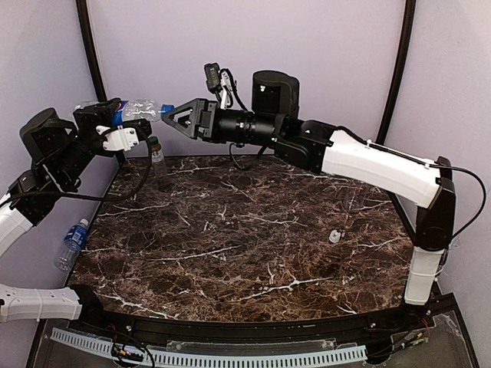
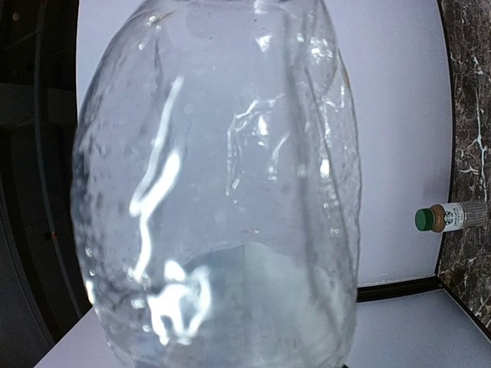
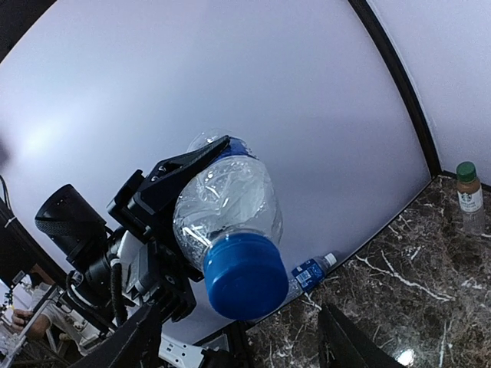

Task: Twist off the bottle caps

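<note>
A crumpled clear bottle [image 1: 138, 110] with a blue label is held level, high above the table's far left corner, with my left gripper [image 1: 115, 119] shut on its body. Its blue cap [image 3: 242, 276] points at my right gripper [image 3: 236, 326], which stands open, its dark fingers [image 3: 134, 341] on either side of the cap and apart from it. The clear body [image 2: 215, 184] fills the left wrist view and hides that gripper's fingers. A brownish bottle [image 1: 156, 151] with a green cap stands upright under the held one. Another blue-labelled bottle [image 1: 70, 244] lies off the table's left edge.
A clear bottle with a small white cap [image 1: 334, 236] lies on the dark marble table [image 1: 253, 230] at the right. Pale walls close in the back and sides. The brownish bottle [image 2: 453, 217] and the lying blue-labelled bottle [image 3: 311, 272] also show in the wrist views.
</note>
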You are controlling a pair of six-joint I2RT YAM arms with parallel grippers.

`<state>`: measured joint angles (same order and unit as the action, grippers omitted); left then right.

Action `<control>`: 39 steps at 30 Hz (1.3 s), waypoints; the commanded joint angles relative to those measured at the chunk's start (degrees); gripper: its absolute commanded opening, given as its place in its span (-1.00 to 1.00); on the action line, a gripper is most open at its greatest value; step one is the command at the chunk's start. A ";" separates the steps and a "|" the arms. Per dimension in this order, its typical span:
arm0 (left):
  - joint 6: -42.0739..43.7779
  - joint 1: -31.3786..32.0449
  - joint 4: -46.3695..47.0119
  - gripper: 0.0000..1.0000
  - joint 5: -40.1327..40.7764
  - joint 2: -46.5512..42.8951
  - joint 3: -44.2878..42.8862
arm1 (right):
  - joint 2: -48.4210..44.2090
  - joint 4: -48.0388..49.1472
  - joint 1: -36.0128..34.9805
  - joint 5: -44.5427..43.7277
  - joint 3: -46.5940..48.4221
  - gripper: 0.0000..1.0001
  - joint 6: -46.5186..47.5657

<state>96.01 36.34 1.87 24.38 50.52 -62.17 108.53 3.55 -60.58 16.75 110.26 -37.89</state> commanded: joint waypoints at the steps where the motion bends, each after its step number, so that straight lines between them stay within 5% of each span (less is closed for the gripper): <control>1: 1.16 0.67 1.87 -0.29 0.55 -1.19 0.99 | 1.10 2.79 0.90 2.76 2.16 0.22 -0.53; 9: 0.76 1.22 1.56 -0.32 0.26 -1.06 1.41 | 3.12 3.41 1.12 4.65 4.58 0.09 -0.84; 16: 0.06 1.37 1.30 -0.37 0.68 -0.87 1.43 | 3.14 4.71 1.09 6.65 4.13 -0.39 -1.14; 21: -0.52 1.41 0.66 -0.39 0.69 -0.54 1.43 | 3.09 4.85 1.00 9.04 4.04 -1.00 -0.42; 23: -2.31 1.41 -1.85 -0.40 0.58 -0.41 0.84 | 3.22 3.89 0.65 11.52 4.76 -1.00 2.63; 26: -8.82 1.45 -12.54 -0.40 -1.69 0.10 -4.23 | 3.04 -3.59 -1.49 12.90 7.27 -1.00 14.76; 32: -21.96 1.45 -43.70 -0.44 -13.51 2.41 -14.41 | -1.85 -15.46 -9.09 -0.18 1.53 -1.00 50.36; 39: -23.02 1.43 -56.72 -0.48 -22.40 2.78 -17.99 | -5.96 -12.63 -18.92 -22.82 -8.98 -1.00 84.54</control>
<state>76.69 37.47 -43.42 10.55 51.51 -78.13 103.57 -7.77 -71.75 2.55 106.63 18.61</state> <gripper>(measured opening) 0.335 0.251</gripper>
